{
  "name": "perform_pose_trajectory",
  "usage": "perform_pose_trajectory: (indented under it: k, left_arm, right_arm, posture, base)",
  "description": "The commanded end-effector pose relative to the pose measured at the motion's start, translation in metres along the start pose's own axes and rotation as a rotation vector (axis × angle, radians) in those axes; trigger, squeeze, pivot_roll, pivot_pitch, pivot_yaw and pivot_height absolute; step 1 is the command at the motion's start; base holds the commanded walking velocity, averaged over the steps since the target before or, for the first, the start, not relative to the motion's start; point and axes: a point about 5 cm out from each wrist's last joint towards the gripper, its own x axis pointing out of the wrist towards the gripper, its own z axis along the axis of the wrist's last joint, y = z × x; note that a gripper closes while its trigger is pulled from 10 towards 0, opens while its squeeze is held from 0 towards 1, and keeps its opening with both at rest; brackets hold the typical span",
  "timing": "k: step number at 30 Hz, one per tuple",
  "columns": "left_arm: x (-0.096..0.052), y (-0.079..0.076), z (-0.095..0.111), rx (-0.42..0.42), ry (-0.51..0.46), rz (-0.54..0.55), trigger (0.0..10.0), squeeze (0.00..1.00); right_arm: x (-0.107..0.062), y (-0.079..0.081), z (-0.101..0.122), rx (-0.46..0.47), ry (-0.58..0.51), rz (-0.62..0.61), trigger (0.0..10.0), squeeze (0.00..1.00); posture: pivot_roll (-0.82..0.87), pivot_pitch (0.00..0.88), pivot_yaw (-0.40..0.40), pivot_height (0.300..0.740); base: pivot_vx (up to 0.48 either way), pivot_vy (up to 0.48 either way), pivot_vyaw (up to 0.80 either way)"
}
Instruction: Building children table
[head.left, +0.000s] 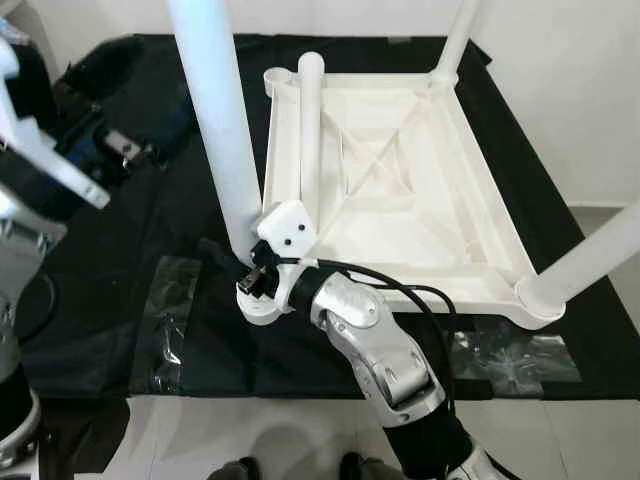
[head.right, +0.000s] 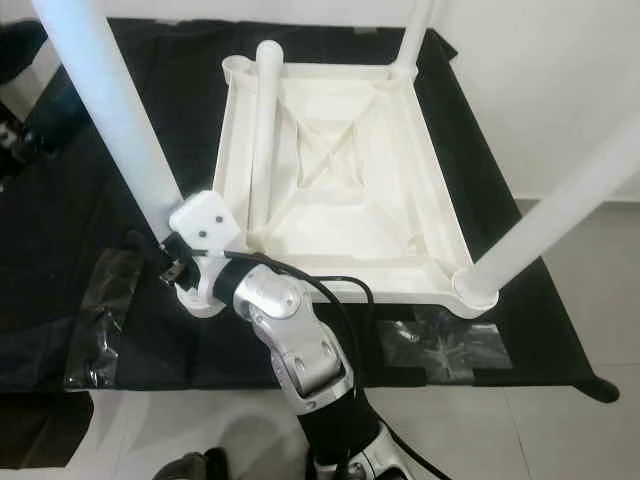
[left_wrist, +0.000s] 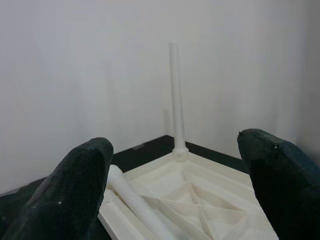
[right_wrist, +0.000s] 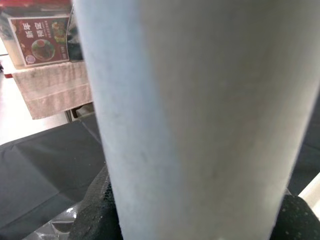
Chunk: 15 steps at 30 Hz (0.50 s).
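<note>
A black cloth (head.left: 120, 300) covers the table. Clear plastic wrap (head.right: 100, 315) lies crumpled at lower left, another piece (head.right: 445, 345) at lower right. A white wall (head.left: 570, 90) fills the upper right; a beige towel (right_wrist: 52, 92) hangs beneath a red-labelled box (right_wrist: 37, 45).

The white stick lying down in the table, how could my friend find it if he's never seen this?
Look for the big white upside-down tabletop on the black cloth. Inside it, along the robot's left edge, lies a loose table leg. The other legs stand upright at the corners, one in the right gripper; this one lies flat.
</note>
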Motion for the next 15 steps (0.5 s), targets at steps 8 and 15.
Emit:
perform_pose_trajectory:
  k: [8,15]
  left_arm:
    - [0.001,-0.019,0.006,-0.144,0.155,-0.57,10.0,1.0]
    - [-0.022,0.018,0.003,-0.148,0.23,-0.494,10.0,1.0]
  right_arm:
    - [0.0,0.018,-0.057,0.19,0.252,-0.048,10.0,0.0]
    - [0.0,0.021,-0.057,0.198,0.245,-0.038,10.0,0.0]
  posture:
    - [0.1,0.21,-0.014,0.74]
    - [0.1,0.209,-0.017,0.74]
  base:
    - [0.0,0.0,0.0]
    - [0.0,0.0,0.0]
